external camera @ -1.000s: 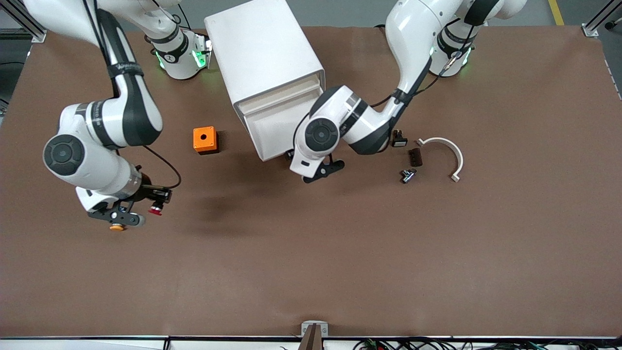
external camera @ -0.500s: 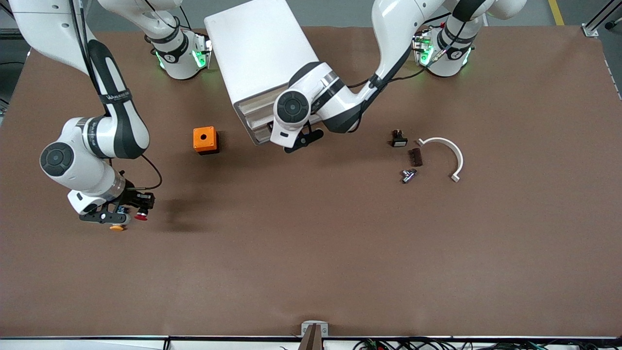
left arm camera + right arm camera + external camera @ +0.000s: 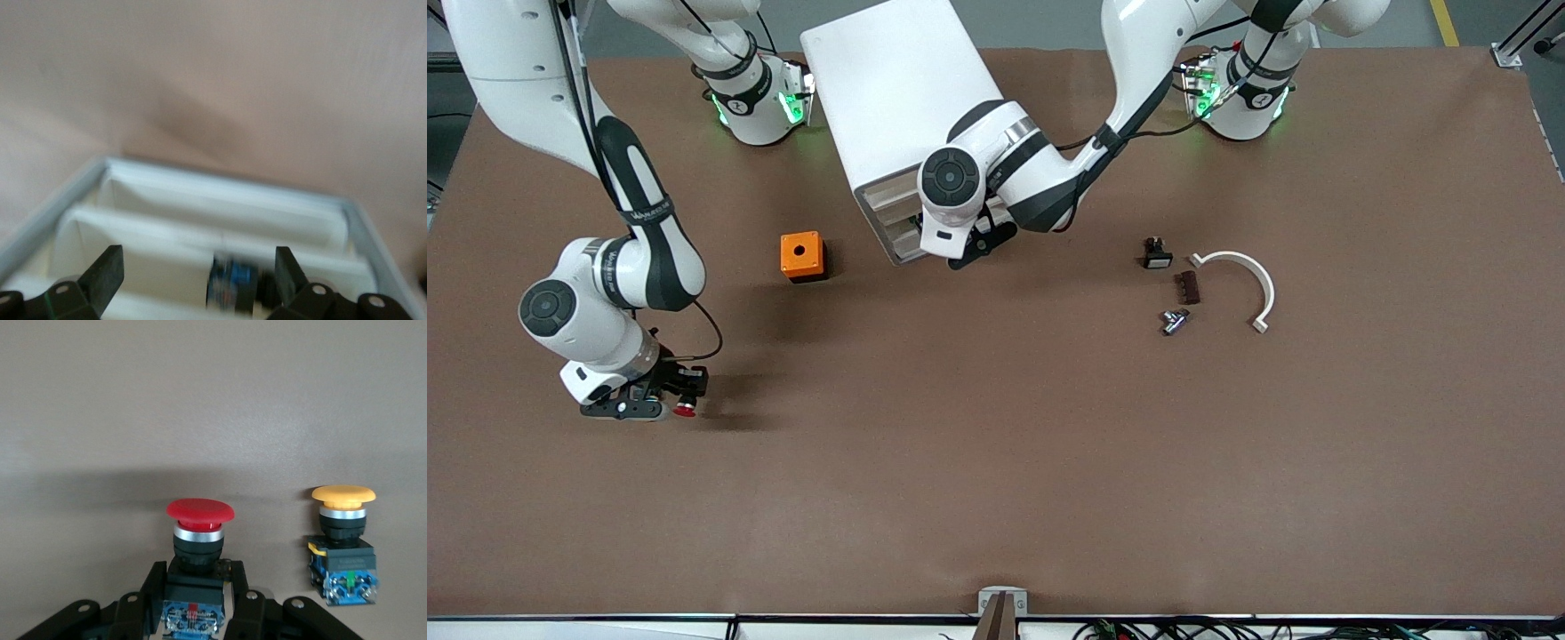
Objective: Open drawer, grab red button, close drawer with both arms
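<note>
The red-capped button (image 3: 199, 527) has a black body and a blue block at its back. My right gripper (image 3: 197, 579) is shut on its body and holds it low over the table at the right arm's end (image 3: 685, 409). The right gripper (image 3: 669, 398) stands nearer the front camera than the orange box. My left gripper (image 3: 976, 244) is open at the front of the white cabinet's (image 3: 898, 80) drawer (image 3: 891, 228), which stands out only a little. The left wrist view shows its open fingers (image 3: 107, 273) over the drawer's white compartments (image 3: 200, 200).
A yellow-capped twin button (image 3: 341, 543) stands on the table beside the held one. An orange box with a hole (image 3: 801, 256) lies beside the cabinet. A blue-and-black part (image 3: 233, 290) lies in the drawer. A black part (image 3: 1157, 255), a brown piece (image 3: 1187, 286), a metal piece (image 3: 1174, 320) and a white curved piece (image 3: 1253, 265) lie toward the left arm's end.
The left gripper has pushed the drawer back into the cabinet, from well out to nearly shut. The right gripper has carried the red button lower and toward the right arm's end.
</note>
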You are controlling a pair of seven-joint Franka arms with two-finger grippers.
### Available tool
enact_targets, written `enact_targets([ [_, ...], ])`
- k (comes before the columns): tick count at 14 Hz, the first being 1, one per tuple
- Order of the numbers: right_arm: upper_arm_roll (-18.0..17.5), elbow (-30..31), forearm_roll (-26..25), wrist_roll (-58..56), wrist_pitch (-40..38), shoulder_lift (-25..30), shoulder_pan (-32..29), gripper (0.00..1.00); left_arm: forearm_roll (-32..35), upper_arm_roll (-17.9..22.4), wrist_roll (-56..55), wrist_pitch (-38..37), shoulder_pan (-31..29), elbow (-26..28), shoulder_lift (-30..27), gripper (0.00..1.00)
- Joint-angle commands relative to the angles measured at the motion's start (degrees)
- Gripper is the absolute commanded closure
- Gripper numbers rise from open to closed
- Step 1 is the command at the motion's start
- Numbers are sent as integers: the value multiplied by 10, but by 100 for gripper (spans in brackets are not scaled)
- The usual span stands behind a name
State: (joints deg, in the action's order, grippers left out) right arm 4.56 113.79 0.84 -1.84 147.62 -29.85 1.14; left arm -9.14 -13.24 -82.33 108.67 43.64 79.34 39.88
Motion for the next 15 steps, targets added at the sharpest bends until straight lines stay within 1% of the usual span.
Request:
enact_targets([
  [1,-13,-13,2,-9,6,-16,-17,100,69,3,3,-4,-63,19,-51,0],
  [3,-14,-18,2,-10,3,-23,-16,100,83,3,24,-4,-120,17,-81,0],
  [4,-14,-19,2,-9,1,-23,-15,43,102,3,43,-4,-143,18,-93,0],
  [5,-15,-19,2,-8,-1,-23,-15,0,120,3,61,-5,-172,18,-107,0],
  [7,-15,-28,2,-7,-22,-20,-12,0,135,3,109,-7,-223,18,-132,0],
  [8,-15,-44,2,-8,-55,-17,-12,0,135,3,139,-13,-245,18,-146,0],
  [10,-15,-80,2,-11,-142,-3,-12,0,135,3,226,-56,-296,18,-177,0],
  [13,-14,-130,1,-39,-271,52,-13,0,135,3,319,-113,-348,17,-220,0],
  [15,-10,-184,0,-44,-370,80,-15,0,141,3,389,-148,-380,18,-248,0],
])
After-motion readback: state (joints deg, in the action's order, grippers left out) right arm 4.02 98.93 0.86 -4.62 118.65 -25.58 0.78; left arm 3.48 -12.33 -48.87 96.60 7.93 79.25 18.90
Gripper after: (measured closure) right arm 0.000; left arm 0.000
